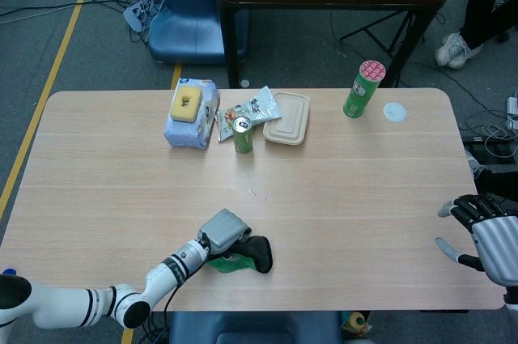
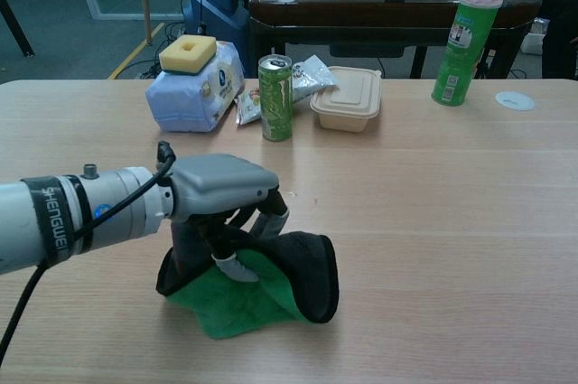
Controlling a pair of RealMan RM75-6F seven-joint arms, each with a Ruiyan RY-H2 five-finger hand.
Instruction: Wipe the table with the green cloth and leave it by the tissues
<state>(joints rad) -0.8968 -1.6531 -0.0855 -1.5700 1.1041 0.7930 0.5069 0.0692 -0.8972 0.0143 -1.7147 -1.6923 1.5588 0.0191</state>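
The left hand gripped the green cloth, pressing it onto the table. The right hand hovered empty at the table's edge, fingers apart.

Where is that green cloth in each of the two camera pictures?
Head view: the green cloth lies near the table's front edge, left of centre, under the left hand.
Chest view: the green cloth is at the bottom, left of centre, gripped by the same left hand.
Shared landmark: the green drink can, beyond the cloth toward the far side.
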